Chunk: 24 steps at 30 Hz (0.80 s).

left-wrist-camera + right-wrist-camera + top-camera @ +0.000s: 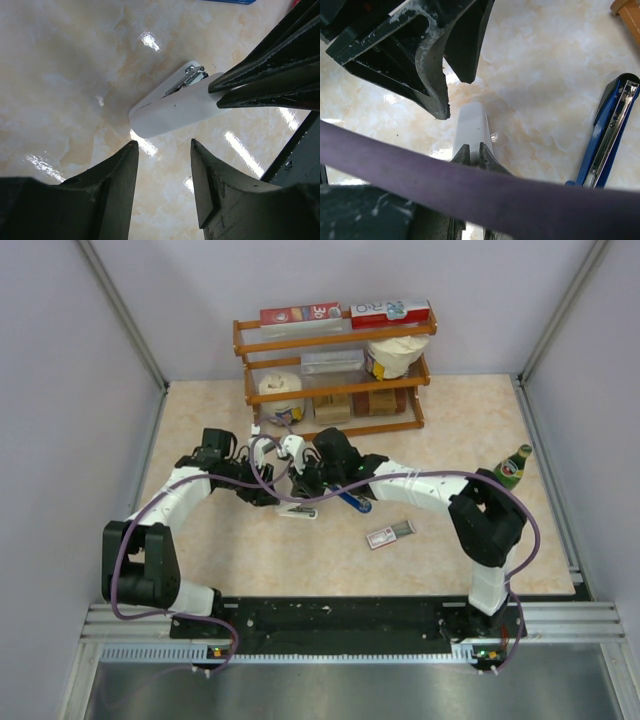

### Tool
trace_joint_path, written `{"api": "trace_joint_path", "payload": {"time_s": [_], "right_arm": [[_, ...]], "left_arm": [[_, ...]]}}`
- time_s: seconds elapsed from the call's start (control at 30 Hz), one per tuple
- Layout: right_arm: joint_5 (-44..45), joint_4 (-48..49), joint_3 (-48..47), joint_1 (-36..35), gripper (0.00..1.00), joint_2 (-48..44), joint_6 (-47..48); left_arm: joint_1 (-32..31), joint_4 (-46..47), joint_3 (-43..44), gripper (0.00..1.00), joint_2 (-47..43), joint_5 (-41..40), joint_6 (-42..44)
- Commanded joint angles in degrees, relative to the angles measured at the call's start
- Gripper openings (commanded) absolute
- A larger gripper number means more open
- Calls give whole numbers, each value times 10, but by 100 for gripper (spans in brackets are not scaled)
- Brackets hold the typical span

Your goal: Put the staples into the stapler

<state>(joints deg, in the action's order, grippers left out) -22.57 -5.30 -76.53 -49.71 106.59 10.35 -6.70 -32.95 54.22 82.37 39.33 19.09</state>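
The staples' red-and-white box (389, 534) lies on the table (200, 420) at four o'clock from the white stapler (172, 112), seen only from the top. The right gripper (474, 149) has its jaws nearly closed, tips against the stapler's end; a grip cannot be confirmed. The left gripper (165, 150) hovers above, jaws parted and empty. The right wrist view shows the blue stapler (610, 135) lying open at three o'clock.

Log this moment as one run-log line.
left gripper: jaws open, empty | right gripper: jaws pinching white stapler | blue stapler: lying open | staple box: lying apart
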Motion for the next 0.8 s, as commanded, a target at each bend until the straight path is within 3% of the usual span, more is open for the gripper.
{"api": "trace_joint_path", "payload": {"time_s": [0.0,0.77], "right_arm": [[16,-12,25,3,10,-6,5],[37,-39,88,3,5,10,35]], "left_arm": [[-4,18,6,51,-4,11,8],[-9,7,8,51,-4,0,17]]}}
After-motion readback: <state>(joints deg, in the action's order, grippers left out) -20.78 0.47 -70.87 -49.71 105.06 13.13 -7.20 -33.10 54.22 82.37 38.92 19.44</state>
